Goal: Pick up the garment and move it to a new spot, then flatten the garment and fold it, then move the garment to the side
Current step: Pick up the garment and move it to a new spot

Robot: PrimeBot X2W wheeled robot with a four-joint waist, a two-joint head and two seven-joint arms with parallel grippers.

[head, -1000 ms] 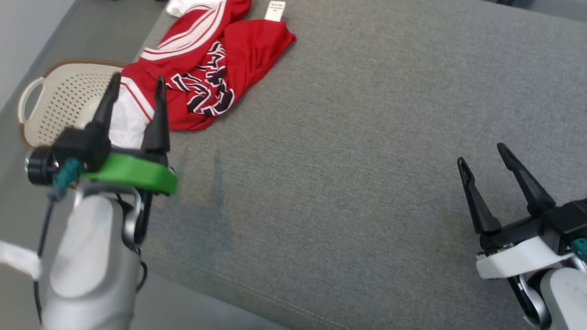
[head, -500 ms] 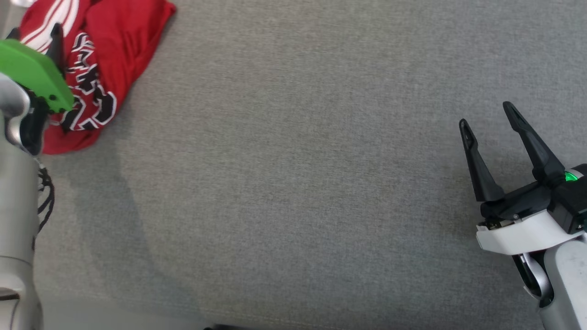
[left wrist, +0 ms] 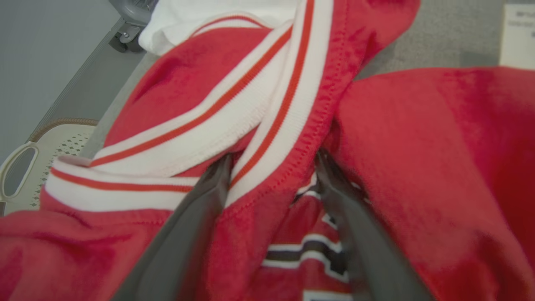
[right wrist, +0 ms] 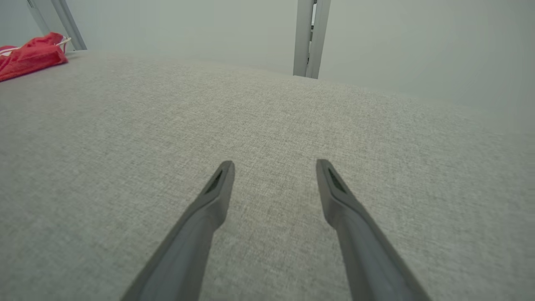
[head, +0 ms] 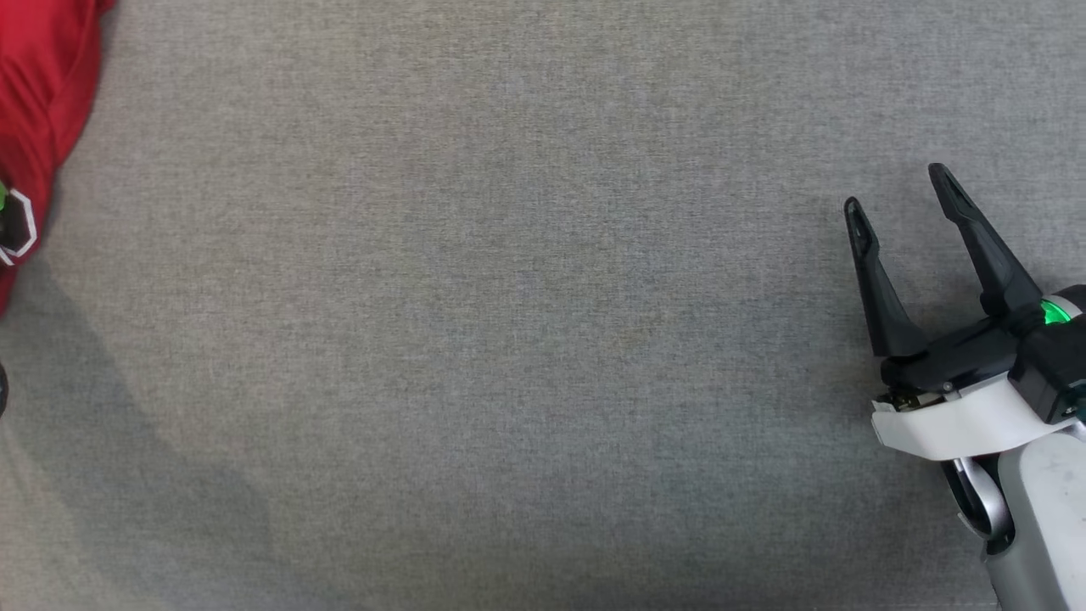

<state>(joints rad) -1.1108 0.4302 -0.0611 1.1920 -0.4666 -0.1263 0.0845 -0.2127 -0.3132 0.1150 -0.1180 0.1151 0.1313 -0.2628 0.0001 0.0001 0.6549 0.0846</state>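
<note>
The garment (left wrist: 418, 150) is a crumpled red jersey with white-and-red striped trim and dark lettering. In the left wrist view my left gripper (left wrist: 272, 161) is open, its two fingers pushed into the folds with a striped band lying between them. In the head view only a red edge of the garment (head: 47, 76) shows at the far left. My right gripper (head: 895, 191) stands open and empty over the grey cushion at the right, far from the garment. The right wrist view shows the same gripper (right wrist: 273, 167) above bare fabric, with the garment (right wrist: 29, 58) small at the far left.
The work surface is a wide grey upholstered cushion (head: 509, 339). A white perforated basket (left wrist: 50, 142) sits beyond its edge next to the garment. A white label card (left wrist: 518, 37) lies past the garment. A metal post (right wrist: 309, 37) rises behind the cushion.
The head camera has swung right, so the garment has slid to the picture's left edge and my left gripper has left it. My right gripper keeps its open pose.
</note>
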